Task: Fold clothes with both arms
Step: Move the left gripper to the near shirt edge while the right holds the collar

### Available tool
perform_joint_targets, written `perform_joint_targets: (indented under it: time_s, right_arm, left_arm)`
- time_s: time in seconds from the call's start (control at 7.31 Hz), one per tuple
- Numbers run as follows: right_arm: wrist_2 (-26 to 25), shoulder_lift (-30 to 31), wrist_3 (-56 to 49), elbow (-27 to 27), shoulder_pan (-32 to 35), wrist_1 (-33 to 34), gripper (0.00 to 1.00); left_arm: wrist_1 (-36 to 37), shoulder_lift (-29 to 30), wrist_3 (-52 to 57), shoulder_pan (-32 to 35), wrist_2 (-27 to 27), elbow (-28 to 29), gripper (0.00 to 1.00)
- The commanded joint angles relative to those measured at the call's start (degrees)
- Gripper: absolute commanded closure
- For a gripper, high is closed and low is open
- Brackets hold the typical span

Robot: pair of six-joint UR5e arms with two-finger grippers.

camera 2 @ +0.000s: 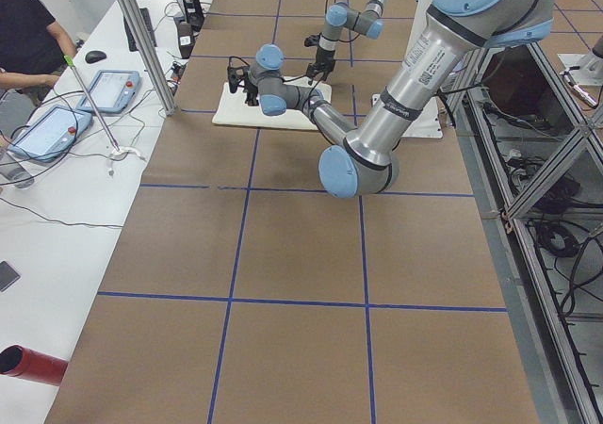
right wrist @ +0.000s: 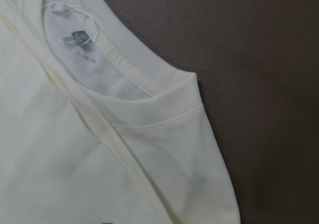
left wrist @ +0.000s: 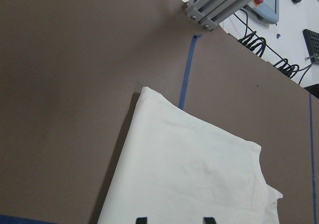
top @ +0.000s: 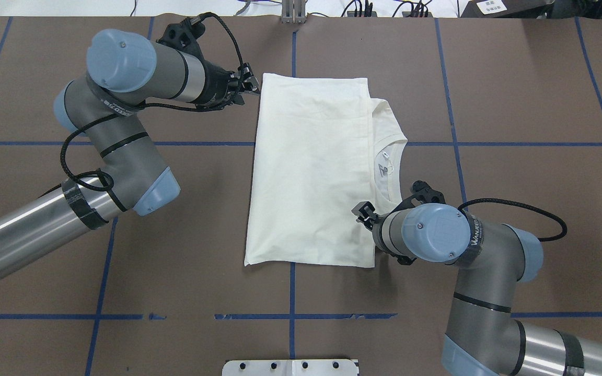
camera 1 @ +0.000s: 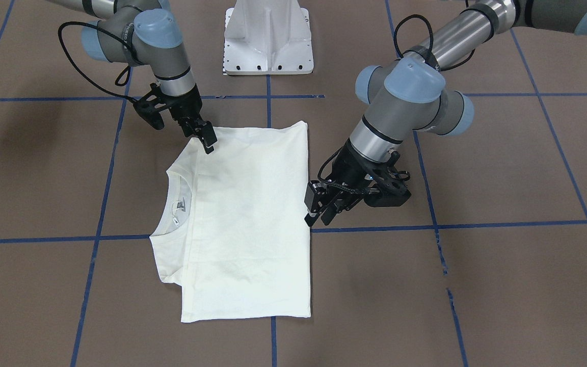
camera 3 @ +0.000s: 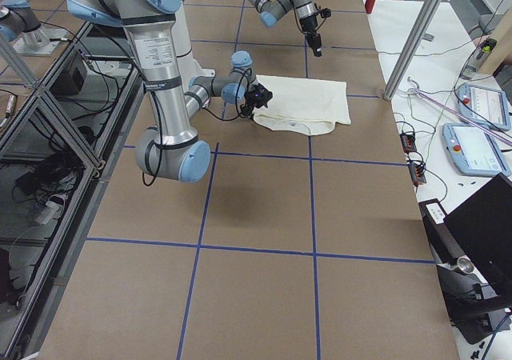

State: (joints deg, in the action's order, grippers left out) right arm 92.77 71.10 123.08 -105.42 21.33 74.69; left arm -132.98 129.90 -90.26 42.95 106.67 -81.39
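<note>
The folded shirt (top: 311,167) lies mid-surface (top: 515,78), its long axis running top to bottom of the overhead frame, collar (top: 391,156) on the right. The left gripper (top: 251,87) hovers off the upper-left corner, fingers spread and empty. The right gripper (top: 362,211) is at the lower-right shoulder; I cannot tell how its fingers stand. There is bare room on every side.

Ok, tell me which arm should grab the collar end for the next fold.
Right. The right gripper hangs at the shoulder of the T-shirt, beside the collar, while the left gripper is at the opposite end, off the far corner. The right arm likely has the shorter reach.
</note>
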Motion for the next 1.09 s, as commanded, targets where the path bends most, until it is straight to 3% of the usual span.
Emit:
perform_joint_targets:
  time_s: [0.0,0.14,0.27,0.68,0.96]
  right_arm:
    - [0.0,-0.3,0.1,0.1,-0.2,1.2,0.13]
    - [0.3,-0.6,0.1,-0.3,-0.1,2.0,0.63]
    - [0.7,-1.0,-0.1,-0.3,0.3,2.4,1.00]
    - [0.8,-0.2,-0.3,-1.6,0.5,1.8,1.00]
    - [0.7,2.6,0.1,-7.3,0.6,2.2,1.00]
  left_arm:
    - [0.1,0.0,0.0,-0.1,0.0,0.0,0.52]
    - [0.0,0.0,0.0,-0.1,0.0,0.0,0.52]
    - [0.0,0.1,-0.1,-0.1,0.0,-0.1,0.52]
    - [0.4,0.0,-0.2,-0.1,0.0,-0.2,0.50]
    - [0.4,-0.3,-1.7,-0.3,0.0,-1.0,0.49]
